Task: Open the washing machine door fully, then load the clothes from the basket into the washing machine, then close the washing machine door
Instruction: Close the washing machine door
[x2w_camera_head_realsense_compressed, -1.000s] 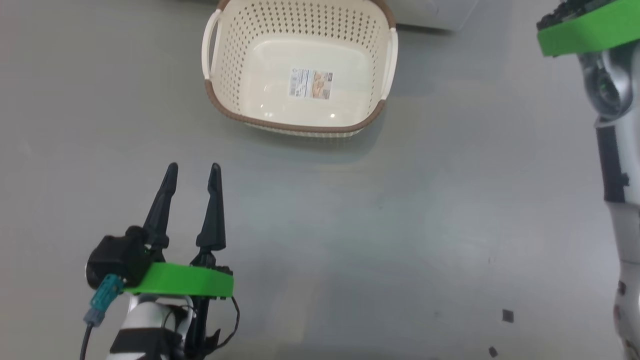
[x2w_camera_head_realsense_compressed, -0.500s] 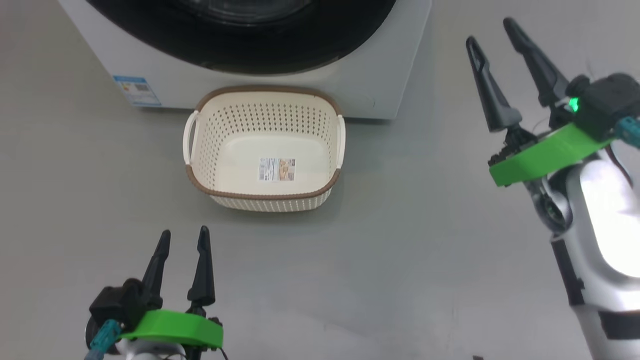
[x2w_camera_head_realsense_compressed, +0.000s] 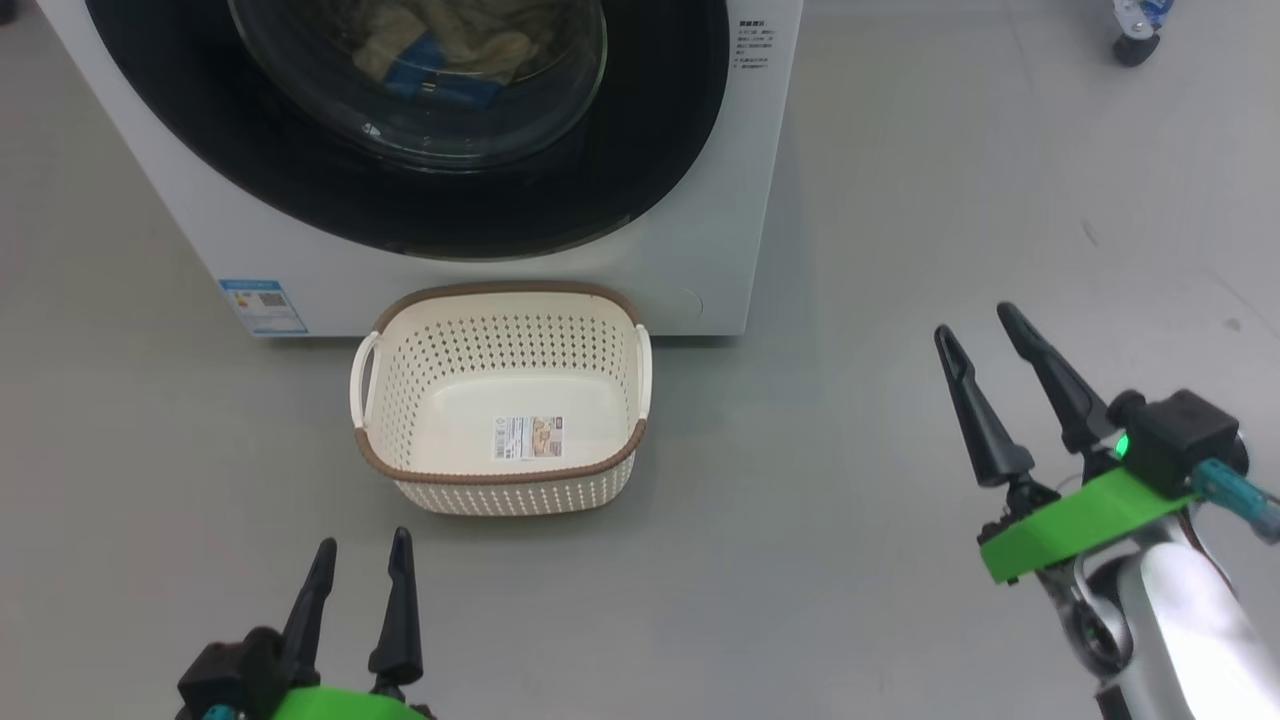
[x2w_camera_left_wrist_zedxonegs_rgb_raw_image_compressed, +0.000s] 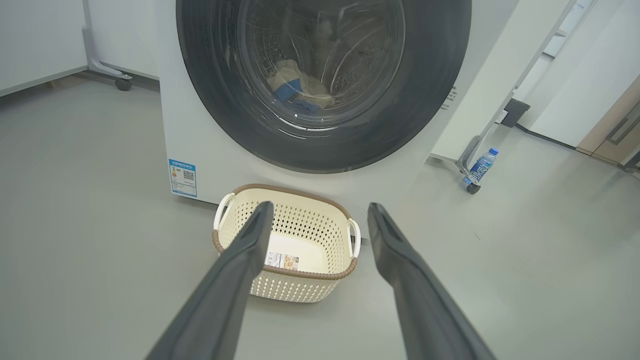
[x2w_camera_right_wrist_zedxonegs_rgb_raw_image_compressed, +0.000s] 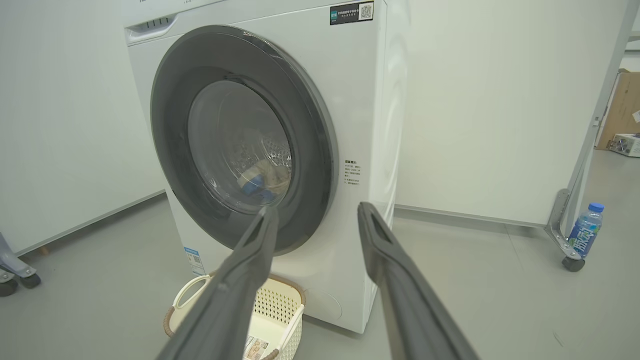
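Your left gripper (x2w_camera_head_realsense_compressed: 364, 540) hovered high over the grey floor (x2w_camera_head_realsense_compressed: 800, 560), fingers spread a little and holding nothing; your right gripper (x2w_camera_head_realsense_compressed: 974, 322), off to the side, was likewise parted and empty. Just ahead sat the basket (x2w_camera_head_realsense_compressed: 500, 478), bare but for its label sticker (x2w_camera_head_realsense_compressed: 527, 438), its far rim close against the foot of the washing machine (x2w_camera_head_realsense_compressed: 720, 250). Beyond it the washing machine door (x2w_camera_head_realsense_compressed: 640, 150) appeared shut flush to the front, and the clothes (x2w_camera_head_realsense_compressed: 440, 50) lay in the drum behind the glass — so the job looked all but finished. If you meant to confirm the close, a flat push on the black rim, not on the glass bowl, would have served best, with both arms kept clear of the basket. The floor was smooth, plain and level; farther off stood white walls, a wheeled frame (x2w_camera_right_wrist_zedxonegs_rgb_raw_image_compressed: 555, 227) and a blue-capped water bottle (x2w_camera_right_wrist_zedxonegs_rgb_raw_image_compressed: 584, 232).
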